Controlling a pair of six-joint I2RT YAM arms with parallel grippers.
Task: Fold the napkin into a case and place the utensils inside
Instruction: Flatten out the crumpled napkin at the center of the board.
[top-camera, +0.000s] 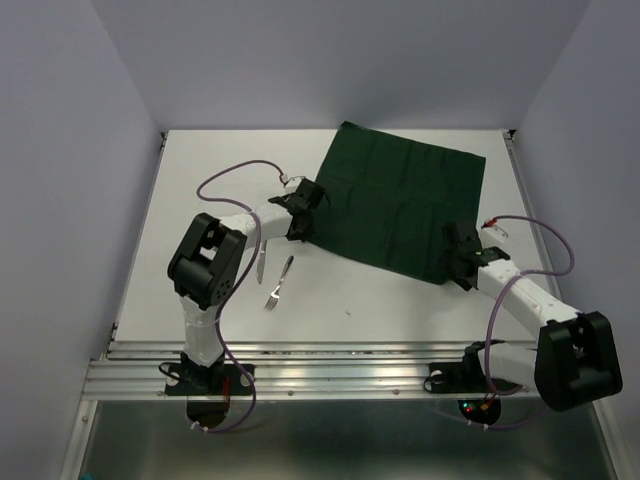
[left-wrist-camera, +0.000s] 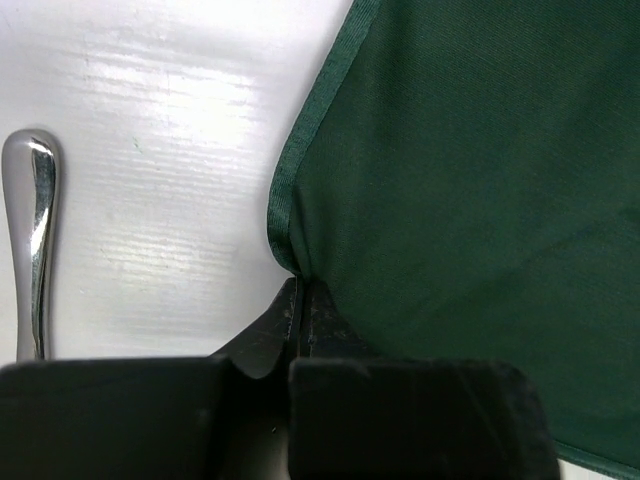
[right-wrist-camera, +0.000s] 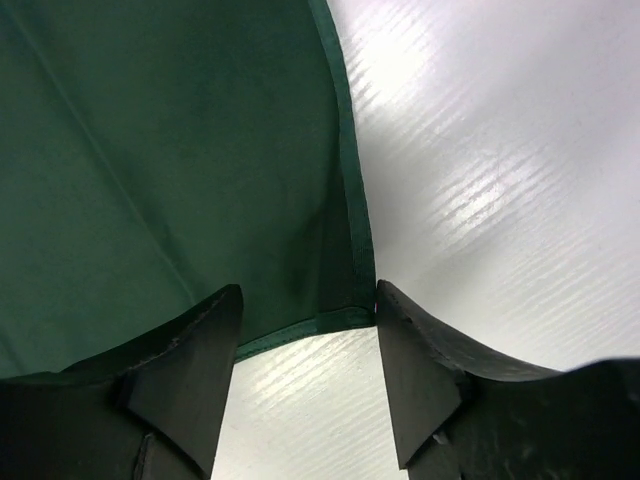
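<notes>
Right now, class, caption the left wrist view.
Left gripper shut on the napkin at its hem, a silver utensil handle lying apart on the table.

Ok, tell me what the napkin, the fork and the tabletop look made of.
Napkin: woven cloth, dark green, matte, with a stitched hem and soft creases. Fork: likely metal, going by its silver sheen. Tabletop: white, semi-glossy, perhaps plastic or laminate; fine ridges catch the light.

You have 1 dark green napkin (top-camera: 400, 205) on 1 white table (top-camera: 230, 170). Just left of the napkin you can count 2 silver pieces: 1 knife (top-camera: 259, 263) and 1 fork (top-camera: 279, 282). 2 arms reach the napkin's edges: 1 left arm (top-camera: 245, 222) and 1 right arm (top-camera: 515, 290).
</notes>
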